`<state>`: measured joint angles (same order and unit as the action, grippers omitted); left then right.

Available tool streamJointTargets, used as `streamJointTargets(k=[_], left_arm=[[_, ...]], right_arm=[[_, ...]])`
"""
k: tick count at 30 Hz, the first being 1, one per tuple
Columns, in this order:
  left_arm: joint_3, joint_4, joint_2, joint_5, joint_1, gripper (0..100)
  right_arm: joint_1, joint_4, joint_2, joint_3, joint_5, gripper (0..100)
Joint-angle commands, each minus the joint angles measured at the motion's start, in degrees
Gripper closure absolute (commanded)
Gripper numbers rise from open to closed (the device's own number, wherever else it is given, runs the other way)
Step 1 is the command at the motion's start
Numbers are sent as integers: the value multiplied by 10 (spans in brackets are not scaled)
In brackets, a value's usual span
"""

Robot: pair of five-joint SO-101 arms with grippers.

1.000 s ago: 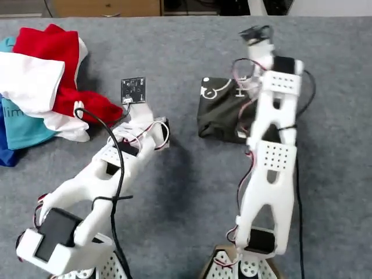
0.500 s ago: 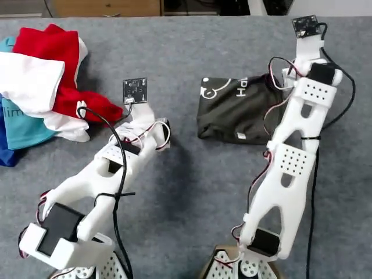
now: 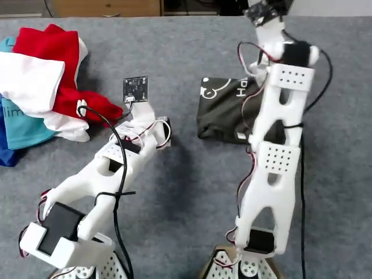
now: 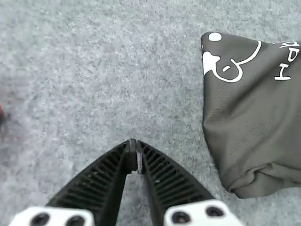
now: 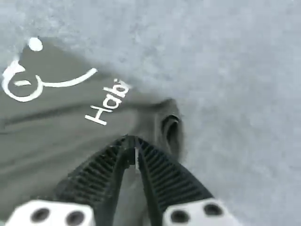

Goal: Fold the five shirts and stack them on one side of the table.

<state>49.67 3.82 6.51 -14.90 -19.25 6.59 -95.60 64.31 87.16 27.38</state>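
Note:
A black shirt (image 3: pixel 224 110) with white print lies folded at the table's middle right; it also shows in the left wrist view (image 4: pixel 254 103) and the right wrist view (image 5: pixel 51 122). Several unfolded shirts are heaped at the far left: red (image 3: pixel 49 46), white (image 3: pixel 29 81), teal (image 3: pixel 20 125) and a blue edge (image 3: pixel 4 151). My left gripper (image 4: pixel 132 156) is shut and empty over bare grey table, left of the black shirt. My right gripper (image 5: pixel 132 147) is shut just above the black shirt's far right part, by a raised fold (image 5: pixel 170 128). The right arm (image 3: pixel 279 116) hides the shirt's right side.
The grey felt table (image 3: pixel 192 192) has free room between the two arms and along the right side. The left arm (image 3: pixel 104 174) stretches from the near left corner toward the middle, its wrist close to the red shirt's sleeve (image 3: pixel 96 107).
The right arm swung out to the right past the black shirt, then back left over it, ending higher above the table. The left arm barely moved.

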Motion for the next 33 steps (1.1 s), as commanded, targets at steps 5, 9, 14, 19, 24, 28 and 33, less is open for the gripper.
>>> streamJointTargets(k=[5,9,14,19,24,28,33], left_arm=[[-23,4,4,7,6,981],[-23,4,4,7,5,981],[-23,4,4,7,5,981],[-25,4,6,7,11,980],[-58,22,9,3,12,981],[-172,115,-3,-24,3,979],[-357,141,-105,-33,-18,979]], right_arm=[[80,110,73,24,-77,997],[107,149,102,61,-117,997],[102,149,102,86,-132,997],[103,90,13,86,-131,997],[117,-27,-115,82,-83,997],[134,-70,-160,20,-39,997],[154,-69,-265,-224,-40,997]])
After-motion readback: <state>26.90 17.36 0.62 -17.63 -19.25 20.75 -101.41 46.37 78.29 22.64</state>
